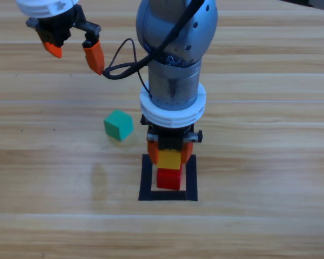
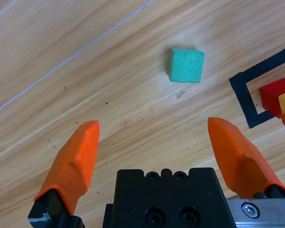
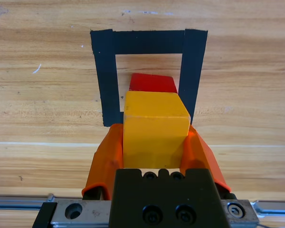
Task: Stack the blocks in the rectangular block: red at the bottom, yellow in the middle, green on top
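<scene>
One green cube (image 1: pixel 119 124) loose beside tape square (image 1: pixel 146 178), left claw (image 1: pixel 75 47) open

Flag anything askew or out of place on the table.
Nothing stands out. The red cube sits inside the tape square, the right gripper holds the yellow cube above it, and the green cube waits intact nearby.

Bare bench (image 2: pixel 109 109) ahead of the wide-open left end effector (image 2: pixel 152 137), nothing between it and the green cube (image 2: pixel 186 65). Directly beneath the right end effector (image 3: pixel 154 152), the red cube (image 3: pixel 152 83) inside the tape outline (image 3: pixel 147 42); open bench around.
</scene>
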`<state>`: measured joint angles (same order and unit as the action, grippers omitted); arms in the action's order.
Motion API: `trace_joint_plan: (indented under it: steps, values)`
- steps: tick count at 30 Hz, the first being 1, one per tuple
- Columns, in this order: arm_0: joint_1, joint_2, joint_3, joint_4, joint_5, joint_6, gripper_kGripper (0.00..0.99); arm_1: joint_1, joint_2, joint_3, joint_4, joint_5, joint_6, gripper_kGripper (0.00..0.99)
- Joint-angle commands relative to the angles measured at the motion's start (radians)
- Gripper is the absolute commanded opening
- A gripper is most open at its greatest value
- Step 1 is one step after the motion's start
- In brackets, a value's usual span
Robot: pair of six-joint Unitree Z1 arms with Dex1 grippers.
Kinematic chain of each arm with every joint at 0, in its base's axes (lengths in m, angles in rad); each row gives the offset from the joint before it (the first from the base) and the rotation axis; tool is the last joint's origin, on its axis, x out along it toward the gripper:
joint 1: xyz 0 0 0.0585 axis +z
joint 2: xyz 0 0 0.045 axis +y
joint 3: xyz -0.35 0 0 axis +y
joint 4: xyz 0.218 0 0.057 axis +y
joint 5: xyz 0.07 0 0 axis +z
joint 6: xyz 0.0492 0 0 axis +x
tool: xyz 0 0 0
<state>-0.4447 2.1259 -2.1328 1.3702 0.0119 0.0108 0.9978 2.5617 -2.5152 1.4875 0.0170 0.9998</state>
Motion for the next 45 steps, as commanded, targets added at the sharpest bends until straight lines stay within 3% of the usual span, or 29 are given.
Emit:
trace_joint_plan:
  steps: [1,40,42,45]
  values:
    - [-0.02,0.022,0.034,-0.008,0.025,-0.008,0.971,0.019,0.038,0.036,0.013,-0.042,-0.061,0.008]
    - [0.001,-0.006,0.116,-0.048,0.002,0.031,0.979,0.05,0.049,0.001,0.013,-0.065,-0.017,0.011]
    - [0.001,-0.006,0.119,-0.048,0.002,0.031,0.982,0.05,0.055,-0.002,0.013,-0.065,-0.017,0.069]
    - [0.001,-0.006,0.123,-0.051,0.002,0.031,0.988,0.05,0.063,-0.004,0.013,-0.065,-0.017,0.077]
